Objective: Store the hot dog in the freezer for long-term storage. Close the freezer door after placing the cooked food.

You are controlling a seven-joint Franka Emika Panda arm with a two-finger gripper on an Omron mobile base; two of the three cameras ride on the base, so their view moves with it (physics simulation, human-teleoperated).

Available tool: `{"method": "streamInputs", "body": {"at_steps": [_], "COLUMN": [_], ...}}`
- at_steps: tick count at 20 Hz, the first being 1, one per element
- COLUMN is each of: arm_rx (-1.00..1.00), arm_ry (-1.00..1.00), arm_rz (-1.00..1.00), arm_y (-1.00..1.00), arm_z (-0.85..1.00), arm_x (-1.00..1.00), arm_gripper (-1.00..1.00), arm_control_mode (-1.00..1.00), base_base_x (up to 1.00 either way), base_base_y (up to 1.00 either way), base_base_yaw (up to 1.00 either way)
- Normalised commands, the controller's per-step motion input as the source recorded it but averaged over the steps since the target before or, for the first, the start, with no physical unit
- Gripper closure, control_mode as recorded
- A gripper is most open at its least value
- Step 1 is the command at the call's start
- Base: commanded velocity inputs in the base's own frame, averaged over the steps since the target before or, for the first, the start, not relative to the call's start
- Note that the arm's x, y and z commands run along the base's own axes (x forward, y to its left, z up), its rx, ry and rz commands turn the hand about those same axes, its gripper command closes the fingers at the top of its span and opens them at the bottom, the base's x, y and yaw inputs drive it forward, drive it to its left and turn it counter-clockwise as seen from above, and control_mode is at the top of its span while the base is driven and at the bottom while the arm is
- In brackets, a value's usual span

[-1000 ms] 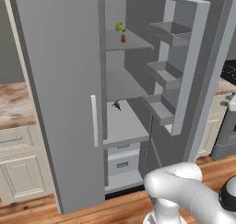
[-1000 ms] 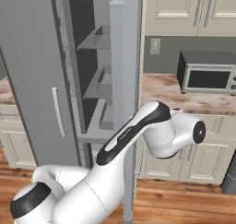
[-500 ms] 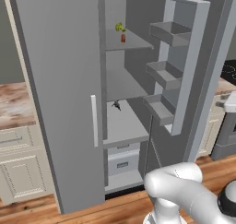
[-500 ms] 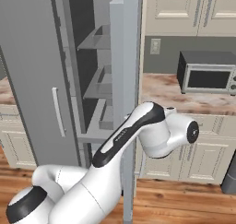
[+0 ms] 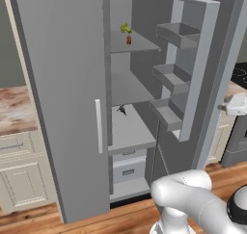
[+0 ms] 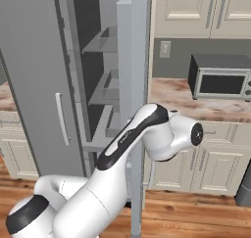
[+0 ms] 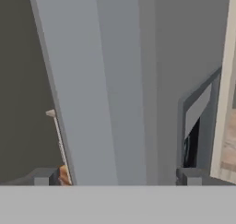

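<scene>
The freezer (image 5: 130, 88) stands open. Its freezer door (image 5: 193, 74) is swung out to the right with its grey bins facing in. The hot dog (image 5: 129, 40), a small reddish-brown stick, lies on the upper shelf beside a small green leafy item (image 5: 125, 29). My gripper (image 7: 117, 177) is open, its two dark tips spread wide right at the door's (image 7: 115, 80) grey outer face, with nothing held. A grey door bin edge with a small dark gap shows to the right in the hand view. In the right base view my arm (image 6: 162, 131) bends around the door's edge (image 6: 139, 60).
The plain grey door (image 5: 62, 84) with a white handle (image 5: 98, 127) is closed on the left. A small dark item (image 5: 121, 110) sits on a lower shelf. A microwave (image 6: 218, 83) stands on the counter (image 6: 181, 97) to the right, over cream cabinets (image 6: 215, 161).
My forearm has shifted a little to the left, closer to the door. The door, hot dog and green item have stayed in place.
</scene>
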Motion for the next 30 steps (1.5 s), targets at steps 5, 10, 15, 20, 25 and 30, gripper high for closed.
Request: {"method": "streamInputs", "body": {"at_steps": [5,10,15,20,25,30], "arm_rx": [0.00,0.00,0.00,0.00,-0.01,0.00], "arm_ry": [0.00,0.00,0.00,0.03,0.05,0.12], "arm_rz": [0.07,0.05,0.01,-0.04,-0.10,-0.13], "arm_y": [0.49,0.47,0.64,0.96,1.00,0.88], "arm_z": [0.00,0.00,0.00,0.00,0.00,0.01], "arm_x": [0.24,0.25,0.07,0.00,0.00,0.12], "arm_gripper": [-1.00,-1.00,-1.00,-1.00,-1.00,-1.00], "arm_control_mode": [-1.00,-1.00,-1.00,-1.00,-1.00,-1.00], "base_base_x": [0.00,0.00,0.00,0.00,0.00,0.00], "base_base_y": [0.00,0.00,0.00,0.00,0.00,0.00], "base_base_yaw": [0.00,0.00,0.00,0.00,0.00,0.00]}}
